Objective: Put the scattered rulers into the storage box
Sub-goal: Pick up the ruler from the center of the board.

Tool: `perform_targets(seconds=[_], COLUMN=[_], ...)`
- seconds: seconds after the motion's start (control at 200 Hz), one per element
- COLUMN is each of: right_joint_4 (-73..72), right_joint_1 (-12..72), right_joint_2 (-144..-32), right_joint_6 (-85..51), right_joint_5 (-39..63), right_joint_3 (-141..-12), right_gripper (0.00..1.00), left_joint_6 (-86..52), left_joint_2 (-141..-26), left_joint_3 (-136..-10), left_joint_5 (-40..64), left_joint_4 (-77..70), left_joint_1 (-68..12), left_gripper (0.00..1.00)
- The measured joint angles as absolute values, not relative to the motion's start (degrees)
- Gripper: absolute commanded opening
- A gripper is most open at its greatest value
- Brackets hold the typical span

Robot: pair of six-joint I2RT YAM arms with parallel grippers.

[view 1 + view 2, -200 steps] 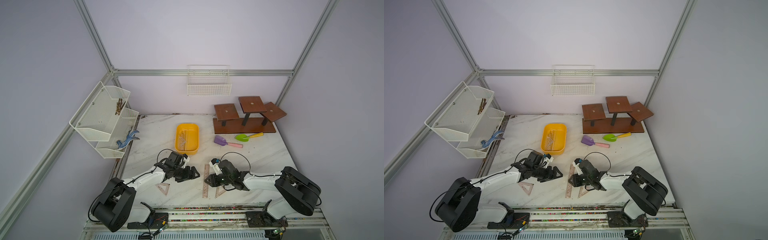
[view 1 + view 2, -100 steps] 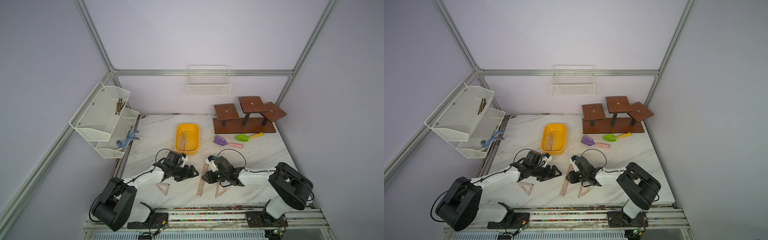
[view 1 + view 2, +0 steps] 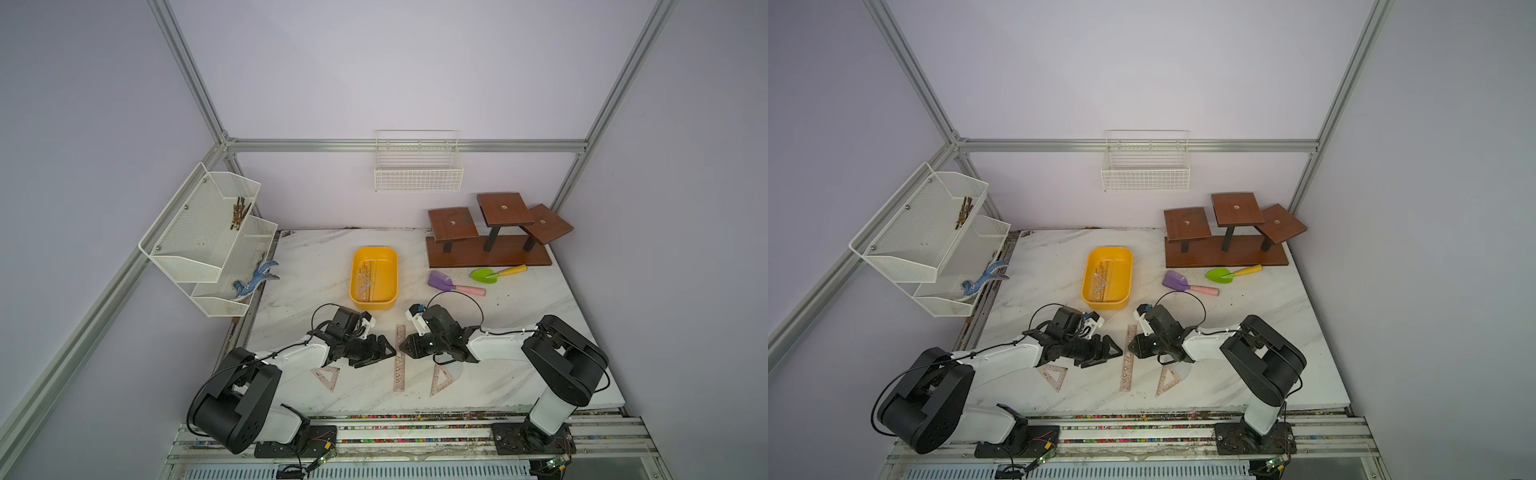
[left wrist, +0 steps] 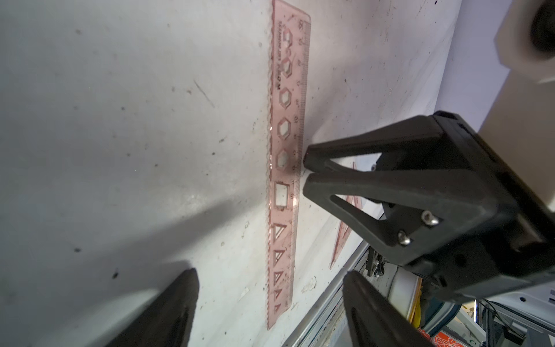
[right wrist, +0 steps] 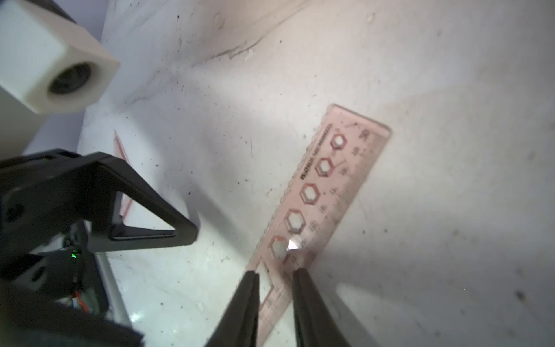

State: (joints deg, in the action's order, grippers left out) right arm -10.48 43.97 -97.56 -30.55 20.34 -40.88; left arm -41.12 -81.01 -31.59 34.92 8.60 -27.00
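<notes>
A long pink stencil ruler (image 3: 399, 358) (image 4: 285, 168) (image 5: 327, 192) lies flat on the marble between my two grippers. My left gripper (image 3: 380, 357) (image 4: 270, 272) is open, with its fingers wide on either side of the ruler's near end and holding nothing. My right gripper (image 3: 402, 345) (image 5: 276, 272) has its jaws a narrow gap apart, tips at the ruler's edge near its middle. Pink set squares (image 3: 328, 377) (image 3: 440, 379) lie near the front. The yellow storage box (image 3: 355, 291) (image 3: 1088, 291) holds several clear rulers (image 3: 365, 278).
Purple shovel (image 3: 442, 282) and green shovel (image 3: 484, 274) lie right of the box, before a brown stepped stand (image 3: 490, 251). A white wire basket (image 3: 417, 170) hangs on the back wall. A mesh shelf (image 3: 208, 232) holds a blue toy lizard (image 3: 253, 280). The table's front edge (image 3: 415, 409) is close.
My right gripper has swung left against the long ruler, which has slid left and turned straighter, and its jaws have narrowed. My left gripper has shifted slightly and closed a little.
</notes>
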Motion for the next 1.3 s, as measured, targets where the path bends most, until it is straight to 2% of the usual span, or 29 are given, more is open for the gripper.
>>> perform_targets(seconds=[0.07, 0.33, 1.3], right_joint_4=[-11.16, -15.40, -24.43], right_joint_1=[43.90, 43.77, 43.59], right_joint_2=[-95.90, -95.15, -97.97], right_joint_6=[-31.27, -32.51, -34.96], right_joint_5=[20.71, 22.11, 25.41], right_joint_3=[-38.98, -36.62, -32.69], right_gripper=[0.08, 0.03, 0.03], left_joint_6=[-41.36, -42.70, -44.21], left_joint_2=[-81.82, -82.98, -87.99], left_joint_3=[-31.59, -31.59, -33.56], left_joint_5=[35.00, 34.63, 36.21], left_joint_4=[7.81, 5.85, -0.14], left_joint_1=[-27.00, -27.22, -28.58], left_gripper=[0.65, 0.64, 0.66])
